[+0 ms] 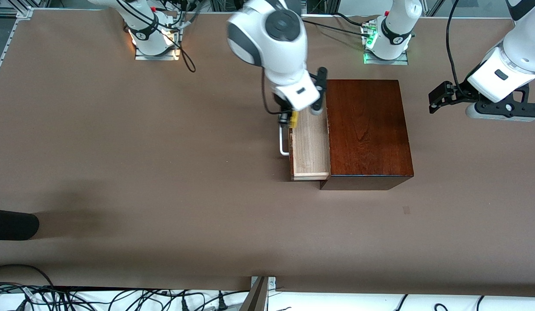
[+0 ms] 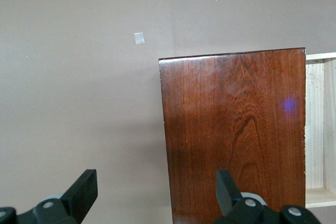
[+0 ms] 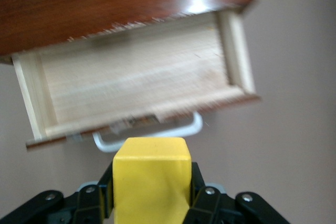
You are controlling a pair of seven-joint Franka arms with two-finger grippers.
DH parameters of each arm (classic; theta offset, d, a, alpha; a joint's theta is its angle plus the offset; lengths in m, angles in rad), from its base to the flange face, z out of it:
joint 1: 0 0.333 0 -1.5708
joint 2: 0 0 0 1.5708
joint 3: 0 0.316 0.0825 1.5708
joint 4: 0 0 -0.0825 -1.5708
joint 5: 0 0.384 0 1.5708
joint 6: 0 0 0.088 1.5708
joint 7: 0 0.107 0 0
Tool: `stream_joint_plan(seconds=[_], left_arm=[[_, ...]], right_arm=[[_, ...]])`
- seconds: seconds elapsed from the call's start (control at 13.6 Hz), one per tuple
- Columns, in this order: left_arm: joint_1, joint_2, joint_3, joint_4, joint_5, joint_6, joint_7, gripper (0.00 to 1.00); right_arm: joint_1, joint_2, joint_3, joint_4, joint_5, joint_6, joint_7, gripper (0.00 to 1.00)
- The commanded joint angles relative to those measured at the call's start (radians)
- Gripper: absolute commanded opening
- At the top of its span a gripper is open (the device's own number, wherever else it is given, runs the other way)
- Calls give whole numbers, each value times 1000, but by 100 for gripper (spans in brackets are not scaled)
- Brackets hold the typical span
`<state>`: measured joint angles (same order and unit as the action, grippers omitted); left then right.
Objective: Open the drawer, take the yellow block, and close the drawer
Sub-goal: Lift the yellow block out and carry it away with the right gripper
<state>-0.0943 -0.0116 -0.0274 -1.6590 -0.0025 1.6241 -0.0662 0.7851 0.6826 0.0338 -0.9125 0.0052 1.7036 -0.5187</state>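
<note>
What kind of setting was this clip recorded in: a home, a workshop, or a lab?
Most likely a robotics lab bench. Two white arms are bolted to plates on a brown-covered table, cables trail along its edge, and the only props are a wooden box with its drawer open and a yellow block.

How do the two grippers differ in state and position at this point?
The right gripper is shut on the yellow block; the left gripper is open and holds nothing. The right gripper hangs over the open drawer, near its white handle; the left gripper hangs over the table at the left arm's end, beside the wooden box, waiting. Both have dark fingers.
</note>
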Motion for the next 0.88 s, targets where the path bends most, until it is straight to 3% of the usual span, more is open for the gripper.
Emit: stream_joint_plan(seconds=[0.0, 0.29, 0.44, 0.51, 0.81], left_arm=[[-4, 15, 6, 33, -17, -23, 8, 100], [-4, 15, 4, 34, -17, -23, 8, 100], [-5, 16, 4, 34, -17, -23, 6, 100], [-5, 15, 4, 34, -17, -23, 5, 100], [-8, 15, 3, 36, -19, -23, 5, 100]], right_arm=[[-125, -76, 11, -22, 35, -33, 0, 0], [-271, -130, 3, -23, 104, -146, 20, 0], [-303, -171, -44, -32, 105, -166, 71, 0], [-303, -196, -75, -70, 105, -173, 89, 0], [-447, -356, -72, -323, 162, -141, 155, 0]])
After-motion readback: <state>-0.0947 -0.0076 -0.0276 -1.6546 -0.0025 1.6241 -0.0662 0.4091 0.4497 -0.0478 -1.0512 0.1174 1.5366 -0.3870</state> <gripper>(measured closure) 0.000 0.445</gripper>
